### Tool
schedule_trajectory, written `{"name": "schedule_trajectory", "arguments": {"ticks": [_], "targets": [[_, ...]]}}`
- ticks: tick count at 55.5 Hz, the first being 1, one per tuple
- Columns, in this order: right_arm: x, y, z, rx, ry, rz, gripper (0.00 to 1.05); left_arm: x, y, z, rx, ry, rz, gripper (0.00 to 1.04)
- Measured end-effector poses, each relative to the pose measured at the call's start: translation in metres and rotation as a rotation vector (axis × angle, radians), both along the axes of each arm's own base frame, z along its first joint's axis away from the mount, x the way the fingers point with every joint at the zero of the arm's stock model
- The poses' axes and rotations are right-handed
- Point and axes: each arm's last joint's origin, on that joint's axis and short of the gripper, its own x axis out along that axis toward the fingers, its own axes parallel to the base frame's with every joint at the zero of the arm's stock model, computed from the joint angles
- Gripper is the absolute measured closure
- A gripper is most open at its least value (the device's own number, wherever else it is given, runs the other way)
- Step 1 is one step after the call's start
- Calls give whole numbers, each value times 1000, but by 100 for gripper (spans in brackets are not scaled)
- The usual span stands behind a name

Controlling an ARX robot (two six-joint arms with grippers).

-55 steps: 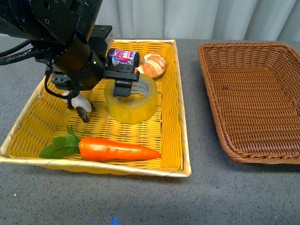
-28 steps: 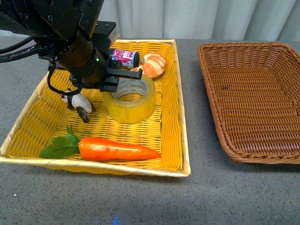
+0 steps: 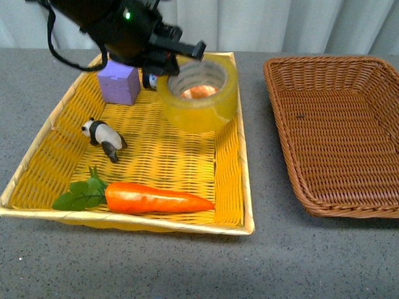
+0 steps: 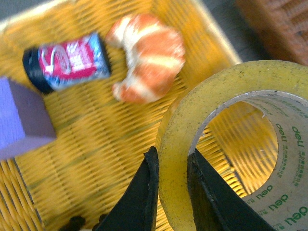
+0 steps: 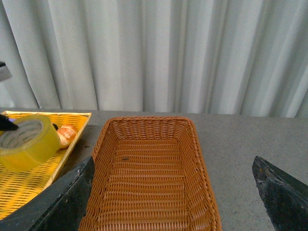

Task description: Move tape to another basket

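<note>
My left gripper (image 3: 165,73) is shut on the wall of the yellowish tape (image 3: 199,96) and holds it lifted above the far right part of the yellow basket (image 3: 230,161). In the left wrist view the two black fingers (image 4: 144,195) pinch the tape's wall (image 4: 174,159), one outside and one inside the core. The dark brown wicker basket (image 3: 343,131) sits empty to the right. My right gripper (image 5: 173,192) is open, held level on the near side of the brown basket (image 5: 144,183); the tape (image 5: 26,142) shows at that view's left.
In the yellow basket lie a carrot (image 3: 149,198), a panda figure (image 3: 105,138), a purple block (image 3: 118,83), a small can (image 4: 67,60) and a croissant (image 4: 147,55). A grey curtain (image 5: 154,53) hangs behind the table.
My left gripper has lifted the tape off the yellow basket's floor and carried it up and to the right. The purple block, hidden before, is now uncovered.
</note>
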Motion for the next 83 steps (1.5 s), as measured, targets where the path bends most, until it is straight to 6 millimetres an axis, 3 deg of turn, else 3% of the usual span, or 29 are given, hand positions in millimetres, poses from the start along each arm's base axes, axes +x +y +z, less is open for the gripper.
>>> {"name": "schedule_trajectory", "arguments": {"ticks": [7, 24, 45, 51, 59, 67, 75, 83], "targets": [[0, 0, 0, 0, 0, 0, 9, -5, -25, 32, -4, -91, -247, 90], [0, 0, 0, 0, 0, 0, 9, -7, -80, 49, 40, -175, -531, 90], [0, 0, 0, -7, 7, 1, 9, -3, -84, 53, 96, -183, -599, 90], [5, -2, 0, -140, 253, 53, 9, -3, -84, 53, 98, -184, -600, 90], [43, -5, 24, -254, 297, 161, 9, -3, -84, 53, 98, -183, -602, 91], [114, 6, 58, -267, 334, 201, 9, -3, -84, 53, 98, -183, -601, 91], [165, 24, 69, -233, 437, 257, 9, -3, -84, 53, 98, -183, -602, 91], [196, 38, 71, -184, 510, 300, 9, -3, -84, 53, 98, -183, -602, 91]]}}
